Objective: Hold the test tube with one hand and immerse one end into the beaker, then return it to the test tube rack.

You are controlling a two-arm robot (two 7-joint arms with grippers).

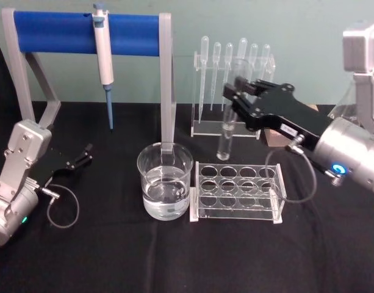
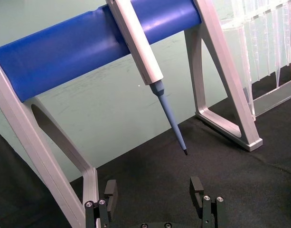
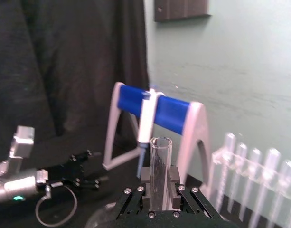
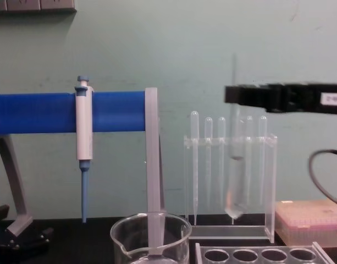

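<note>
Right black gripper [image 1: 235,94] clamps the upright clear glass test tube [image 1: 225,134] aloft, likely mid-carry. Next: shift toward the wide glass beaker [image 1: 151,163] below-left, then lower. Left gripper [image 2: 154,186] idles, jaws apart.

The test tube [image 1: 225,137] and the beaker [image 1: 144,177] are clear, glossy glass. The test tube rack [image 1: 238,192] looks like clear, smooth plastic. The tabletop [image 1: 113,256] is covered in matt black cloth [image 1: 333,256]. The right gripper [image 1: 233,93] is matt black, its wrist [image 1: 351,152] satiny silver metal. The stand's bar [image 1: 52,32] is smooth blue, its legs [image 1: 167,79] matt grey.
</note>
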